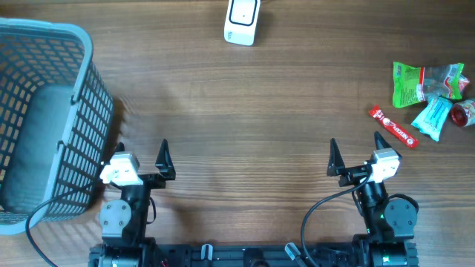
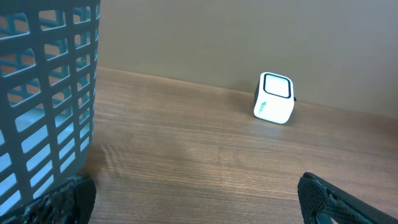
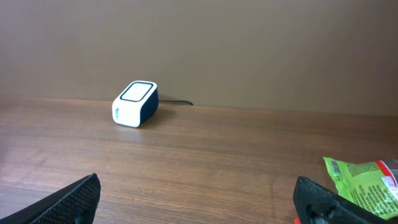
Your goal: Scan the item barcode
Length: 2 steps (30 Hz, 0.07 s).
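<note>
my left end effector (image 1: 141,150) is released, its two dark fingers spread wide with nothing between them, raised well above the near edge of the counter (image 1: 245,111). my right end effector (image 1: 358,150) is the same: spread wide, holding nothing, bare wood showing between its fingers. the two sit level with each other, well apart, both pointing toward the far edge.

just beside my left end effector, on its outer side, stands a grey-blue lattice basket (image 1: 83,52). from overhead my outer finger overlaps the basket's wall, and i cannot tell if they touch.

to the right of my right end effector and a little further out lie the snack packets. a red bar (image 1: 393,127) is nearest, lying diagonally. beyond it are a light blue packet (image 1: 434,117), a green packet (image 1: 408,83) and a clear packet with red print (image 1: 451,78), bunched near the counter's right edge. none is in my grasp.

farthest out, at the far edge between my two arms, the white barcode scanner (image 1: 242,21) stands with its dark-framed window on top and a thin dark cable (image 3: 177,102) behind it.
</note>
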Motion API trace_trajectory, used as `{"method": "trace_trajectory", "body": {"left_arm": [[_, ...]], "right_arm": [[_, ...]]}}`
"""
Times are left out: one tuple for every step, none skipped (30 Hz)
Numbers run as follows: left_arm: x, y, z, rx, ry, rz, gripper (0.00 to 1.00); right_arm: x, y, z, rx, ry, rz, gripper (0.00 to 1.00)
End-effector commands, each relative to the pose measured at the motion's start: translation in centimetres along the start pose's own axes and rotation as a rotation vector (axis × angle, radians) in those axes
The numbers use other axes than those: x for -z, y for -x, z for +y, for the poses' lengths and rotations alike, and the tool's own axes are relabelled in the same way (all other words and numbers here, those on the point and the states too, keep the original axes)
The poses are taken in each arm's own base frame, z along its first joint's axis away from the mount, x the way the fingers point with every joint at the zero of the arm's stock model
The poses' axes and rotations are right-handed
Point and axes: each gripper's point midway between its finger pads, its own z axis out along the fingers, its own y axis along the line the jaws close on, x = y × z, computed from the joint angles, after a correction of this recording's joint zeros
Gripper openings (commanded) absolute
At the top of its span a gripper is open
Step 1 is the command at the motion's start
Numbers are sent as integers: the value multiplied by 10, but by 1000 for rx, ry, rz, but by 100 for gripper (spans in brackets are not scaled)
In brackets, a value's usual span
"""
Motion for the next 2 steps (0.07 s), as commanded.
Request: {"method": "trace_trajectory", "body": {"left_arm": [[-1,-4,0,9,-6,1,100],[-1,-4,0,9,-6,1,100]], "right_arm": [[1,3,-2,-17,-13,-13,100],[1,3,-2,-17,-13,-13,100]]}}
